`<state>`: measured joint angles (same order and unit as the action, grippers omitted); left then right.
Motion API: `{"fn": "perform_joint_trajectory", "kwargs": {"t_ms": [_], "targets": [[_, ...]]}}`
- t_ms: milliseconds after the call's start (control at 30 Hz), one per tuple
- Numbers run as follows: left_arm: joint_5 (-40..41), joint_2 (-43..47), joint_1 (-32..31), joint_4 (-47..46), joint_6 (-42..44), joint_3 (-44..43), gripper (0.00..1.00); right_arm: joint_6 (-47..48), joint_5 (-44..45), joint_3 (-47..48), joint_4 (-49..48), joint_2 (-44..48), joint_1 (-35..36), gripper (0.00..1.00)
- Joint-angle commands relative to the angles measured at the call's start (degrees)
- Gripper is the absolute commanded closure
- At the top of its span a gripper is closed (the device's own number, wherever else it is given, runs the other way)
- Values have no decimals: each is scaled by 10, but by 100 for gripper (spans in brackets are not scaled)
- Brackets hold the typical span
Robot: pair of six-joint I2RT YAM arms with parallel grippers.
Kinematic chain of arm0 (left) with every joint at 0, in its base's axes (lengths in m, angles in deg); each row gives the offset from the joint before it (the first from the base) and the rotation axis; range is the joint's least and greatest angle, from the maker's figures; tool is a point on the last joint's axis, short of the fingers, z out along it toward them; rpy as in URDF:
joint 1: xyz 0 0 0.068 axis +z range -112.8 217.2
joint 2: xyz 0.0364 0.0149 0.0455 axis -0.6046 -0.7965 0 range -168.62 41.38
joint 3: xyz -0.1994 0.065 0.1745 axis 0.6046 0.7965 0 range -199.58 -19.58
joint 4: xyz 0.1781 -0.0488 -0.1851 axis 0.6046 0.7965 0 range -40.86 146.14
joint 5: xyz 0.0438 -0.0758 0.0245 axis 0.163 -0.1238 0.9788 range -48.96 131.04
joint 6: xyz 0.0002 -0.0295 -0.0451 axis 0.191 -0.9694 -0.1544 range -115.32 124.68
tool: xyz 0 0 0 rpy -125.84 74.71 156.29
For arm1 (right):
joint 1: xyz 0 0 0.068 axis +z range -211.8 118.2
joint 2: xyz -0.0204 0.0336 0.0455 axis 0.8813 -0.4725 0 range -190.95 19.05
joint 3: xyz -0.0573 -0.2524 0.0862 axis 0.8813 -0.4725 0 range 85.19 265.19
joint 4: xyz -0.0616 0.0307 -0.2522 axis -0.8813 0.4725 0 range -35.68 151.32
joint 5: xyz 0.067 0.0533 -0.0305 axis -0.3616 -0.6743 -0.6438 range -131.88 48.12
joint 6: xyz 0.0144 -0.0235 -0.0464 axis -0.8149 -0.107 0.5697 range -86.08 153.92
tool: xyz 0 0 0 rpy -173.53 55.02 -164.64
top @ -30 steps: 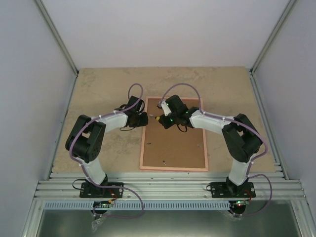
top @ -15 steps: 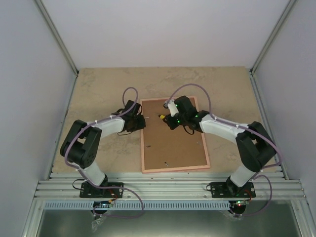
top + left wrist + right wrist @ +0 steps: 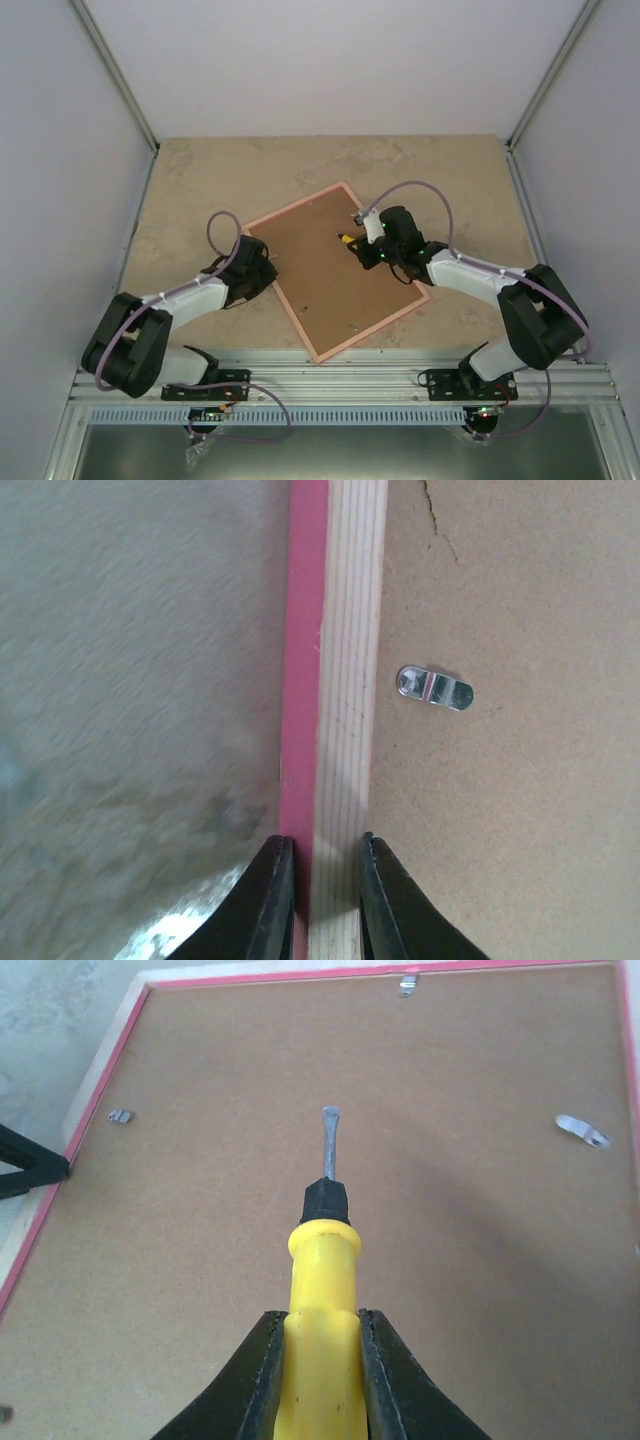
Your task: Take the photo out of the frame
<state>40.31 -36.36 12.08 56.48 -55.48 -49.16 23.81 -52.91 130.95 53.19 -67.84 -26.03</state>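
Photo: not visible, prob. under the brown back of the frame (image 3: 322, 272), which lies face down on the table (image 3: 190, 190), long axis 11 to 5 o'clock. Left gripper (image 3: 322, 880) is at its 9 o'clock edge, jaws nearly closed, pinching the pink-and-wood rail. Right gripper (image 3: 322, 1360) is at 2 o'clock, clamped on a yellow screwdriver (image 3: 323, 1250), blade over bare board. Step: freeing the metal tabs (image 3: 582, 1130); 3 show at 1, 3 and 9 o'clock of the blade. Next: put the tip on 1 tab and lever it clear w/o gouging.

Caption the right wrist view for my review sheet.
Right gripper shut on a yellow screwdriver, blade over the brown back of the face-down frame, metal clips near its rim.
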Motion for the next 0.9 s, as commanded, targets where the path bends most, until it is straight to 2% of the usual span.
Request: {"fn": "perform_joint_trajectory", "kwargs": {"t_ms": [0,67,133,267,367,533,633,867], "targets": [[-10,40,-7,-42,-144,54,99,-9,-24,-22,-62,28,-12,100],[-3,60,-20,-35,-165,65,97,-11,-27,-30,-67,35,-15,99],[5,79,-31,-11,-171,64,90,-13,-27,-36,-71,41,-17,100],[46,118,-33,76,-145,51,79,-16,-27,-47,-80,57,-18,100],[79,142,-33,129,-107,33,65,-17,-27,-52,-84,63,-19,100],[145,127,-29,206,18,-56,46,-17,-28,-56,-89,63,-19,100],[137,82,3,222,129,-125,38,-16,-24,-63,-96,69,-19,100],[74,-71,61,208,333,-268,33,-16,-24,-70,-108,70,-19,100]]}}
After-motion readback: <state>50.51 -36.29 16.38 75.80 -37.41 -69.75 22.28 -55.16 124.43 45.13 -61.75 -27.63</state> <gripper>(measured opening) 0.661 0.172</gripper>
